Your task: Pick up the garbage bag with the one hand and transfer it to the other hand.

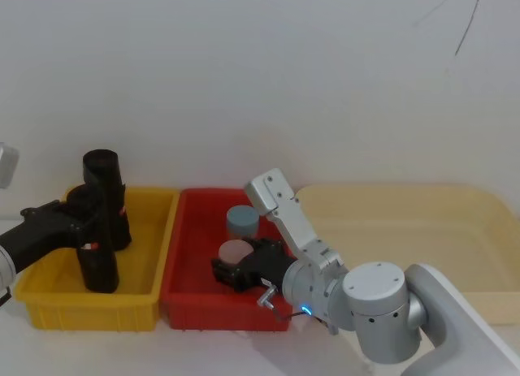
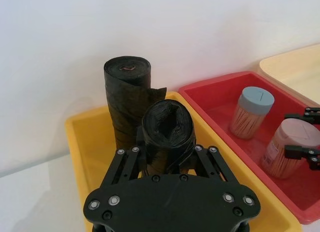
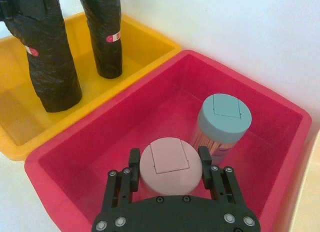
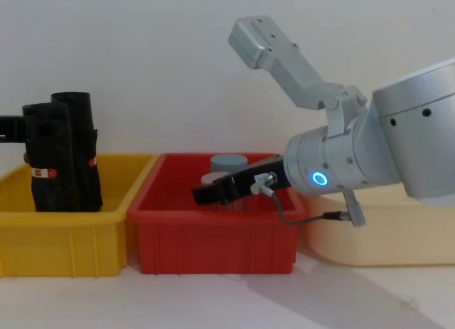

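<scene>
The garbage bag (image 3: 50,66), the fatter black roll with the red-and-white label (image 3: 32,51), is standing upright in the yellow bin (image 1: 89,311) on the left. The left pincer (image 2: 167,151) is clenched around its upper end. From the chest view its base looks to be down at the bin floor, so I'd say it's not lifted yet.

The slimmer roll (image 3: 102,46) is just behind it on the far side, very close, maybe touching. The red bin (image 4: 213,236) sits in the middle, and the right pincer (image 3: 169,164) is down inside it, straddling the pink-lidded jar (image 2: 285,152). Can't tell if it's actually squeezing that jar. The blue-lidded jar (image 3: 225,117) is just beyond, and the cream tray (image 1: 439,230) is on the right.

What could go wrong, imo:
- Lifting could drag or tip the slim roll, since they're packed so close.
- The squishy plastic might slide out of the grip.
- The receiving pincer has to get clear of that jar first, and could knock it over backing out.

Count: two black rolls, two jars, three containers, two pincers, all on one tabletop (image 4: 213,300).
</scene>
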